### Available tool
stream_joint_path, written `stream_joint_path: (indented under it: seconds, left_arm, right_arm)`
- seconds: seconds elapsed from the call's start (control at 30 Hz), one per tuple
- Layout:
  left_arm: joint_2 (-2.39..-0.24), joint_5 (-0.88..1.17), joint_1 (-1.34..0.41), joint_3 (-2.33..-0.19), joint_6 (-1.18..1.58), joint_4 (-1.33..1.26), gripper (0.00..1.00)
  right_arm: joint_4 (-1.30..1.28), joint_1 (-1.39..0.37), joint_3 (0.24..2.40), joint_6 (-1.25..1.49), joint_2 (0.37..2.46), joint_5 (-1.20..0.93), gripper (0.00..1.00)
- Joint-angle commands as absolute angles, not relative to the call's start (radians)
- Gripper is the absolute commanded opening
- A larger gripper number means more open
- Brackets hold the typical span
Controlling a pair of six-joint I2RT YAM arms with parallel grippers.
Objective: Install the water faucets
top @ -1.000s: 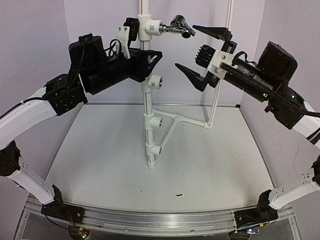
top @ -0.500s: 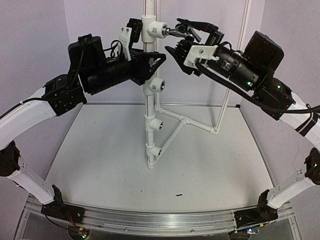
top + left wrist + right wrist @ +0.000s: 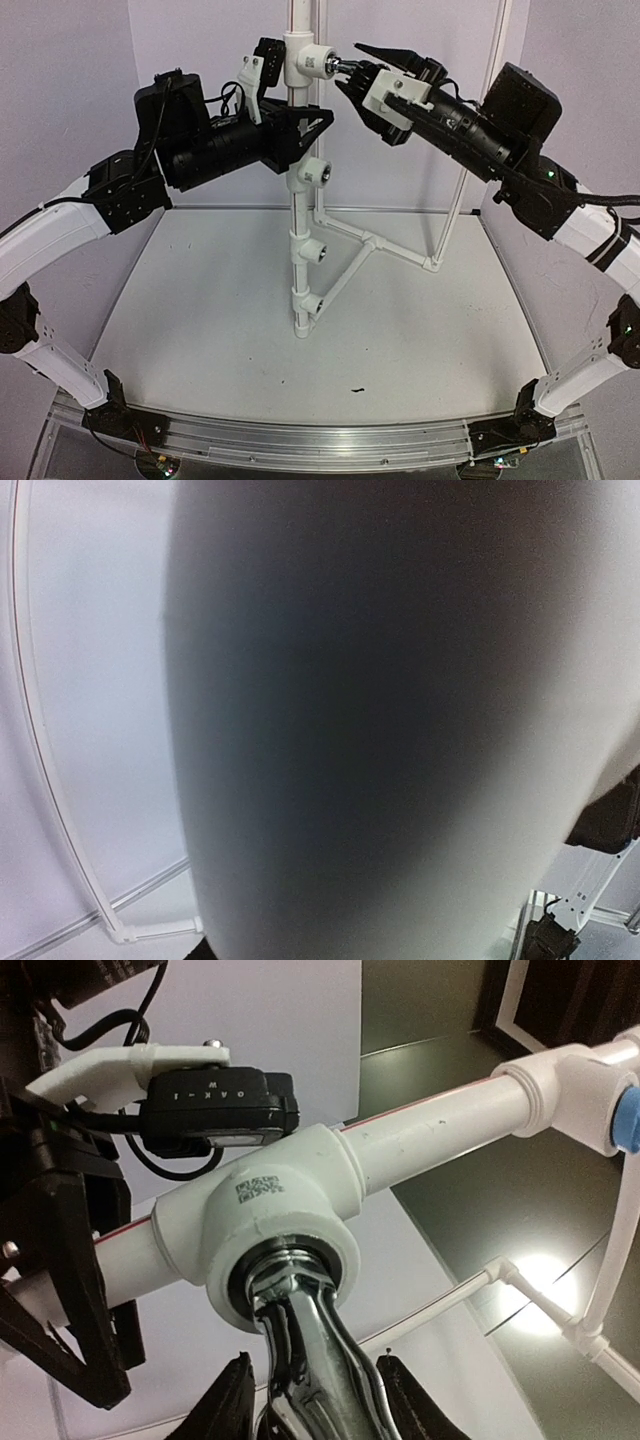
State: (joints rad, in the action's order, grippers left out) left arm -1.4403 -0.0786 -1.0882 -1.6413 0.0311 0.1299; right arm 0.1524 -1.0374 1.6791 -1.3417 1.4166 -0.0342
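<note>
A chrome water faucet (image 3: 347, 67) sits with its threaded stub in the top white tee (image 3: 312, 58) of an upright white pipe stand (image 3: 297, 215). In the right wrist view the faucet (image 3: 312, 1360) runs from the tee (image 3: 268, 1222) down between my black fingers (image 3: 226, 1402). My right gripper (image 3: 349, 66) is closed on the faucet body from the right. My left gripper (image 3: 300, 122) is shut on the upright pipe just below the top tee. That pipe (image 3: 400, 730) fills the left wrist view and hides the fingers there.
Three more tees (image 3: 315, 169) (image 3: 313, 247) (image 3: 312, 299) with empty openings sit lower on the stand. A diagonal brace (image 3: 345, 270) joins a thin rear post (image 3: 470, 150). The stand's foot (image 3: 303, 327) rests on the white table (image 3: 200, 330). Walls close in on both sides.
My right gripper has swung left from open beside the faucet to closing around it. The stand's rear post has shifted right. The left arm has barely moved.
</note>
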Motion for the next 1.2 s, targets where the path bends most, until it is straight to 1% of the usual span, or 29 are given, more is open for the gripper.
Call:
stream_joint_path:
  seconds: [0.0, 0.1, 0.13, 0.2, 0.23, 0.4, 0.43, 0.53, 0.57, 0.7, 0.77, 0.83, 0.93, 0.97, 1.03, 1.17]
  left_arm:
    - [-1.518, -0.051, -1.112, -1.553, 0.192, 0.556, 0.00]
    - [-1.521, -0.063, -1.112, -1.559, 0.191, 0.559, 0.00]
    - [-1.522, -0.068, -1.111, -1.560, 0.190, 0.560, 0.00]
    - [-1.525, -0.067, -1.111, -1.563, 0.189, 0.561, 0.00]
    - [-1.528, -0.064, -1.111, -1.566, 0.190, 0.562, 0.00]
    - [-1.540, -0.052, -1.111, -1.580, 0.190, 0.565, 0.00]
    - [-1.541, -0.052, -1.111, -1.581, 0.190, 0.566, 0.00]
    - [-1.544, -0.054, -1.110, -1.585, 0.190, 0.566, 0.00]
    - [-1.545, -0.054, -1.110, -1.586, 0.189, 0.566, 0.00]
    - [-1.550, -0.053, -1.111, -1.592, 0.186, 0.567, 0.00]
    - [-1.552, -0.052, -1.111, -1.594, 0.186, 0.566, 0.00]
    - [-1.552, -0.052, -1.111, -1.595, 0.187, 0.566, 0.00]
    - [-1.551, -0.054, -1.111, -1.595, 0.189, 0.567, 0.00]
    - [-1.549, -0.055, -1.111, -1.595, 0.189, 0.566, 0.00]
    - [-1.544, -0.057, -1.111, -1.590, 0.188, 0.567, 0.00]
    - [-1.532, -0.061, -1.111, -1.580, 0.182, 0.566, 0.00]
  right_arm:
    - [0.050, -1.040, 1.701, -1.121, 1.346, -0.024, 0.59]
    - [0.014, -1.040, 1.702, -1.027, 1.335, -0.028, 0.59]
    - [0.005, -1.039, 1.704, -0.991, 1.333, -0.031, 0.58]
    - [-0.021, -1.039, 1.719, -0.907, 1.336, -0.046, 0.44]
    - [-0.041, -1.039, 1.735, -0.851, 1.342, -0.061, 0.40]
    - [-0.055, -1.039, 1.767, -0.553, 1.368, -0.143, 0.32]
    - [-0.055, -1.039, 1.767, -0.475, 1.371, -0.169, 0.28]
    - [-0.035, -1.039, 1.737, -0.271, 1.361, -0.255, 0.12]
    - [-0.019, -1.039, 1.722, -0.195, 1.358, -0.282, 0.09]
    - [0.119, -1.039, 1.667, 0.216, 1.356, -0.299, 0.08]
    - [0.172, -1.040, 1.660, 0.454, 1.348, -0.258, 0.21]
    - [0.238, -1.039, 1.637, 0.615, 1.325, -0.231, 0.36]
    - [0.305, -1.039, 1.572, 0.685, 1.267, -0.166, 0.52]
    - [0.305, -1.039, 1.557, 0.666, 1.247, -0.138, 0.57]
    - [0.264, -1.039, 1.532, 0.546, 1.201, -0.087, 0.65]
    - [0.131, -1.040, 1.500, 0.158, 1.113, -0.040, 0.79]
